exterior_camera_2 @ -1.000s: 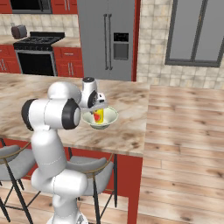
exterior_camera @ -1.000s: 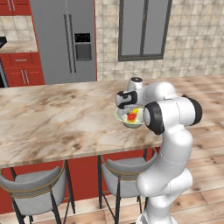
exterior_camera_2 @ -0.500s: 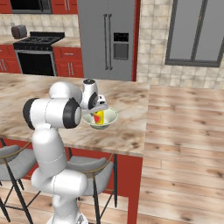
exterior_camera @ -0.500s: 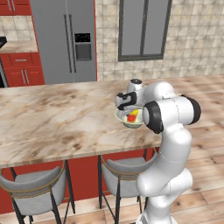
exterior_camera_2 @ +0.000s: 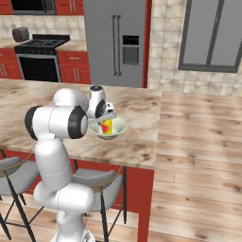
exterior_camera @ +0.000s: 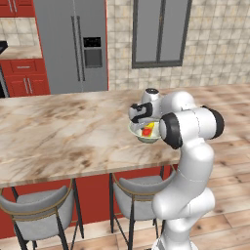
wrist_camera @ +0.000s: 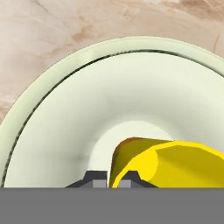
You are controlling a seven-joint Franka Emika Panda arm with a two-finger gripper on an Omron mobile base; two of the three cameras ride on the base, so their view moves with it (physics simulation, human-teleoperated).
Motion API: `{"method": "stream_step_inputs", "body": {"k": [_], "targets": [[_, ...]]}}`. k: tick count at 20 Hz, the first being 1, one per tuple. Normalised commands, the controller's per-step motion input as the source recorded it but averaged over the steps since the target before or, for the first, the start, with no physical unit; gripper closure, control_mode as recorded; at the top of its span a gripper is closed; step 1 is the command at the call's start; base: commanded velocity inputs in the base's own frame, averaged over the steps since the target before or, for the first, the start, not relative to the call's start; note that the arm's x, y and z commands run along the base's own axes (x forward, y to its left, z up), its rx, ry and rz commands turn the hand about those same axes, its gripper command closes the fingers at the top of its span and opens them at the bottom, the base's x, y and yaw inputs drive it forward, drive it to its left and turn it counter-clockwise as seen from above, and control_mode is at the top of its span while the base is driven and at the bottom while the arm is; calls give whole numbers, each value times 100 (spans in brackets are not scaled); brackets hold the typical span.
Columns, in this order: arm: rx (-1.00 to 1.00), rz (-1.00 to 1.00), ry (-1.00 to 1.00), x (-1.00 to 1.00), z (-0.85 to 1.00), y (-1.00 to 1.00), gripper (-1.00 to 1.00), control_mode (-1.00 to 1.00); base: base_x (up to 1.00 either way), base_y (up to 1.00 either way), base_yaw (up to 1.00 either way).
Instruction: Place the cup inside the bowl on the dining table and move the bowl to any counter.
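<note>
The pale green-white bowl (exterior_camera: 146, 139) (exterior_camera_2: 119, 127) is at the dining table (exterior_camera: 58, 136) (exterior_camera_2: 137, 142), near its front edge. I cannot tell whether it rests on the top or hangs just above it. The yellow cup (exterior_camera: 148, 130) (exterior_camera_2: 108, 126) with its red mark stands inside the bowl. In the hand view the cup (wrist_camera: 166, 162) stands on the bowl's floor, its open mouth up. My gripper (exterior_camera: 143, 121) (exterior_camera_2: 105, 118) (wrist_camera: 107, 181) reaches down inside the bowl, nearly shut, with the cup's wall at its tips.
Two grey stools (exterior_camera: 41, 205) (exterior_camera: 139, 193) stand under the table's front edge below me. A counter (exterior_camera: 19, 51) (exterior_camera_2: 75, 46) over red cabinets runs along the back wall beside the steel fridge (exterior_camera: 73, 44) and a stove (exterior_camera_2: 38, 61). Wooden floor (exterior_camera_2: 198, 142) lies right of the table.
</note>
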Motion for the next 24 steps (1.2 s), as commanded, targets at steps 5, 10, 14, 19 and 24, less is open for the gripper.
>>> {"method": "stream_step_inputs", "body": {"k": [5,10,14,19,24], "targets": [[0,0,0,0,-1,0,-100,-100,0,0,0],[0,0,0,0,0,0,-100,-100,0,0,0],[0,0,0,0,8,0,-100,-100,0,0,0],[-5,0,0,-2,45,1,-100,-100,0,0,0],[-5,0,0,-6,53,0,-100,-100,0,0,0]]}}
